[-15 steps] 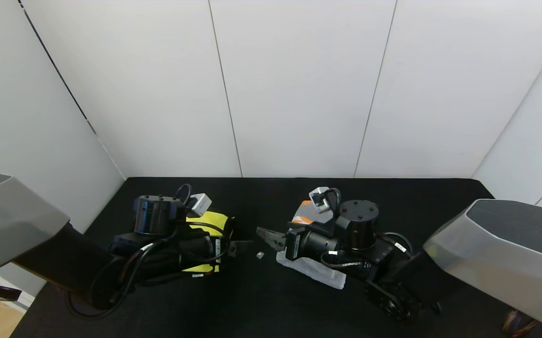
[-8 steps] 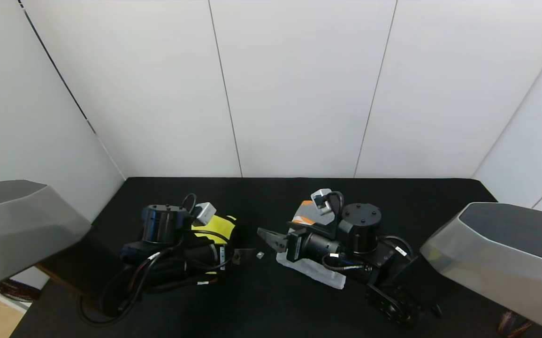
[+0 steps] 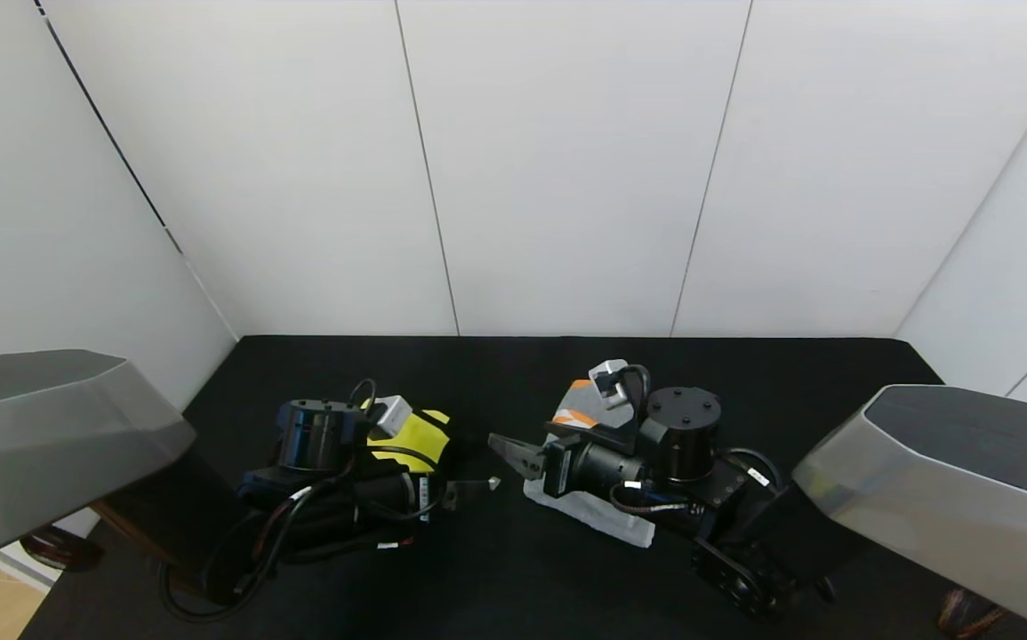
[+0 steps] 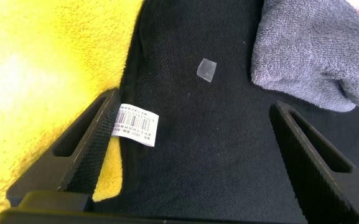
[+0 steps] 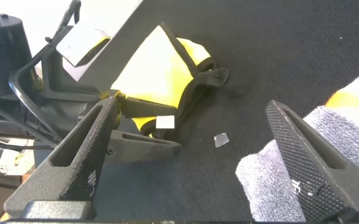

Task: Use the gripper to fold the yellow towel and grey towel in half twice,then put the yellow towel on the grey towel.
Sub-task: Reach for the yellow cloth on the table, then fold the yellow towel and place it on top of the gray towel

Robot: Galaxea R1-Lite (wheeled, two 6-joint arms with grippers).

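The yellow towel [image 4: 36, 81] is soft, fuzzy microfibre cloth, lying under the left gripper [image 4: 191, 155]. The grey towel [image 4: 313, 53] is looped terry cloth, ahead of one fingertip. Gripper fingers [image 4: 310, 162] are matt black ribbed plastic. The table cover [image 4: 204, 124] is black woven fabric.

A lab test cell: plain white wall panels [image 3: 566, 160] enclose a black cloth-covered table [image 3: 513, 569]
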